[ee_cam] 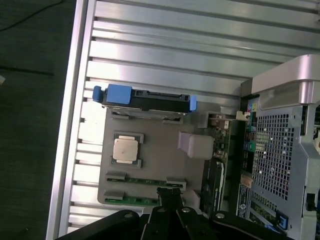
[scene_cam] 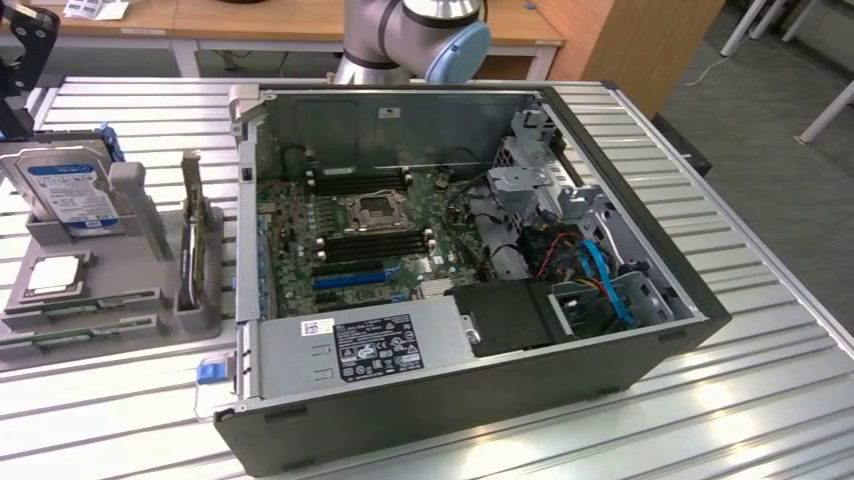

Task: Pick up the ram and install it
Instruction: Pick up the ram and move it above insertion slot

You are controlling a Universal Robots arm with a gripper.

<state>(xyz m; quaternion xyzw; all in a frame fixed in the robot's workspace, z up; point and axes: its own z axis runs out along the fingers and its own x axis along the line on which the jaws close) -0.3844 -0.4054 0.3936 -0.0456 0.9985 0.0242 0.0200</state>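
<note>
Two green ram sticks (scene_cam: 83, 305) stand on edge in slots along one edge of a grey holder (scene_cam: 134, 290) at the exterior view's left, beside the open computer case. In the wrist view the two ram sticks (ee_cam: 145, 179) run side by side just past my fingertips. My gripper (ee_cam: 168, 196) hangs above the holder, over the end of the sticks, its black fingers pressed together with nothing between them. In the exterior view the gripper (scene_cam: 24, 70) is the black frame high at the far left. The motherboard's black ram slots (scene_cam: 376, 243) sit inside the case.
The holder also carries an upright hard drive (scene_cam: 74, 190), a square silver processor (scene_cam: 56, 275) and a card standing on edge (scene_cam: 200, 250). The case (scene_cam: 467, 390) holds a power supply, a drive cage and blue cables. Slatted metal table all around; its edge runs near the holder (ee_cam: 67, 150).
</note>
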